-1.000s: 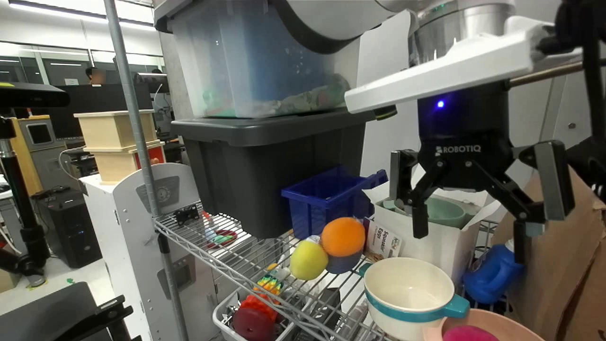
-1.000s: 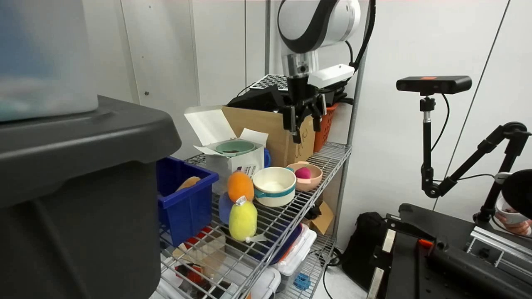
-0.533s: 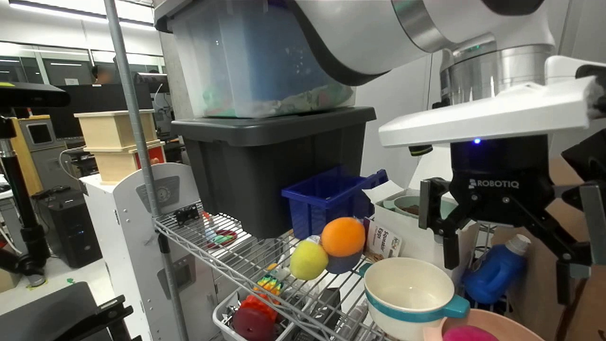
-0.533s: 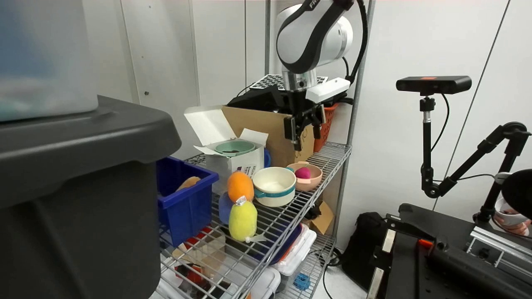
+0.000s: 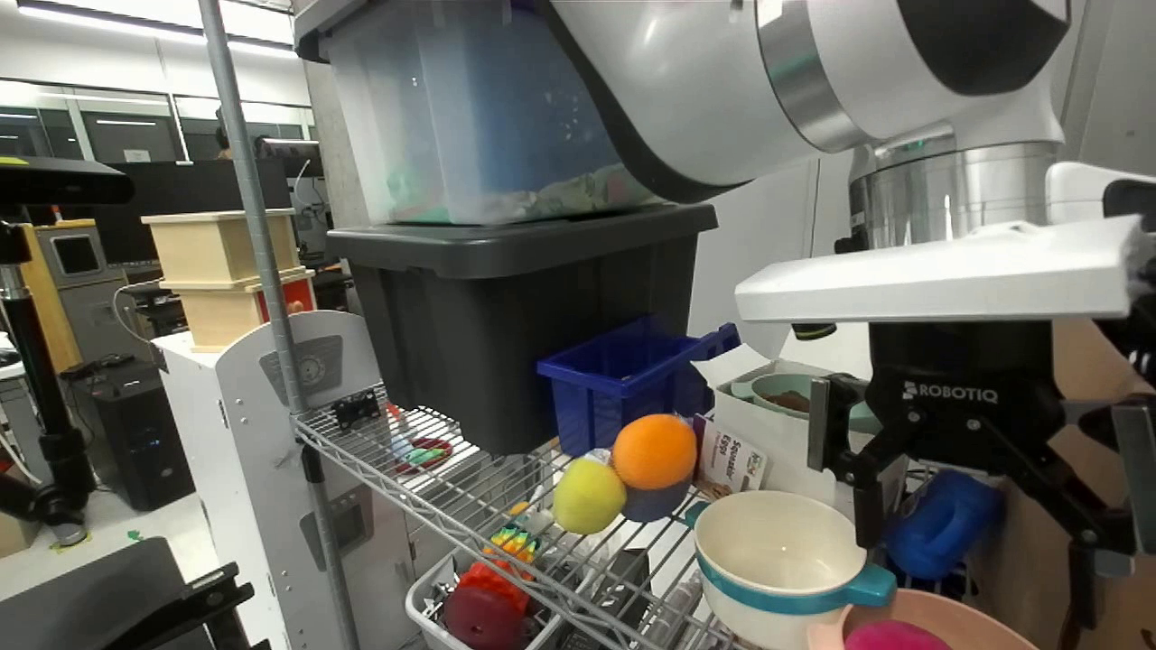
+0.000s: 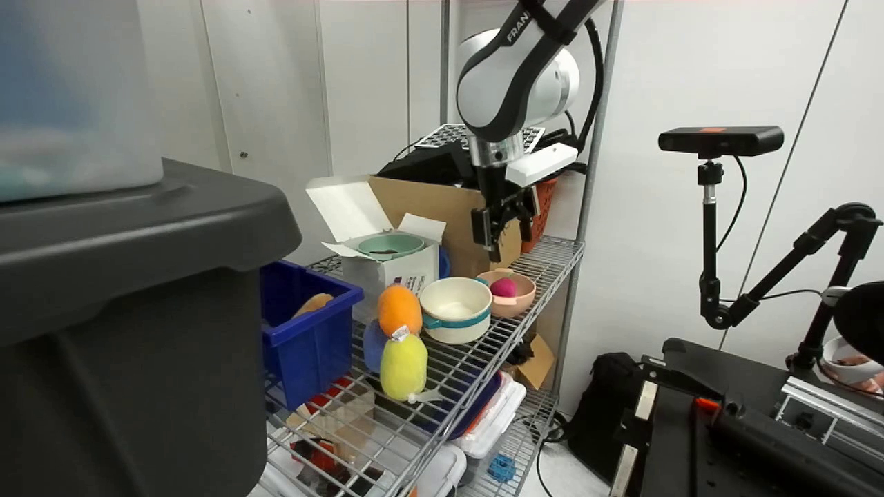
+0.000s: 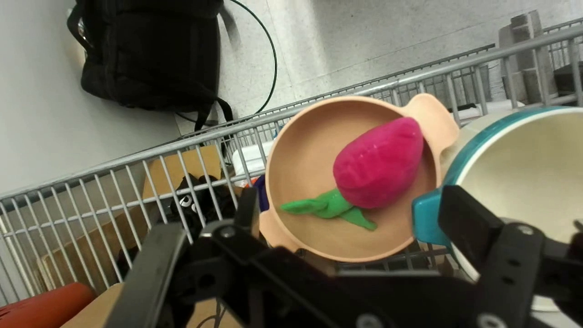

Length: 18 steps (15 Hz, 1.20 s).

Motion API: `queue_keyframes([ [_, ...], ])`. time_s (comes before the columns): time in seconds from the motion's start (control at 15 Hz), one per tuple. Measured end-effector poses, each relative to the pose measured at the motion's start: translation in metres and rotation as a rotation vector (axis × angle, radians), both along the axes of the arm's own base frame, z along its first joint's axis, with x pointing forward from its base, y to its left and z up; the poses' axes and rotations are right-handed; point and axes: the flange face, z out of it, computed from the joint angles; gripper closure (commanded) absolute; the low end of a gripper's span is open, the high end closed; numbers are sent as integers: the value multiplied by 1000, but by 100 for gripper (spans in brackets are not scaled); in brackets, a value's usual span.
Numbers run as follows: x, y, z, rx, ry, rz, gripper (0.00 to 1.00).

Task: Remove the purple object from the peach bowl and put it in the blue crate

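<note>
1. Far left, in the second exterior view, I see a big dark grey tote (image 6: 131, 386) with a translucent tote (image 5: 488, 117) stacked on its lid.
2. Just beside them stands the blue crate (image 6: 314, 362), open at the top; a rounded tan thing (image 6: 314, 304) lies inside, and from here I can't quite make out what it is.
3. Next, a yellow soft toy (image 6: 403, 369) and an orange ball (image 6: 399, 310) sit close together on the wire shelf (image 6: 558, 250), with an open white box (image 6: 364, 279) behind them and a green bowl (image 6: 391, 241) in its mouth.
4. Then comes the cream bowl (image 6: 456, 300), with its teal band.
5. Just beside it sits the peach bowl (image 7: 305, 141), and the purple object (image 7: 378, 164) lies in it, green leaves trailing across the bowl's floor.
6. Above the peach bowl hangs the gripper (image 5: 975, 569), fingers spread wide, apart from the purple object; in the wrist view the bowl shows between the fingertips.
7. A little farther right, an orange basket (image 6: 541, 224) stands at the shelf's end.
8. Farthest right, a black backpack (image 6: 601, 414) rests on the floor and a black camera (image 6: 722, 141) tops a jointed stand.
</note>
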Motion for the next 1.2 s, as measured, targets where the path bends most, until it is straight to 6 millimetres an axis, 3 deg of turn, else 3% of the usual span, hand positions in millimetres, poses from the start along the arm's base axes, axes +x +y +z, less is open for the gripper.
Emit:
queue_keyframes([
  [0.67,-3,0,-40,1,45,-17,0],
  [1.2,8,1,-64,-10,49,-24,0],
])
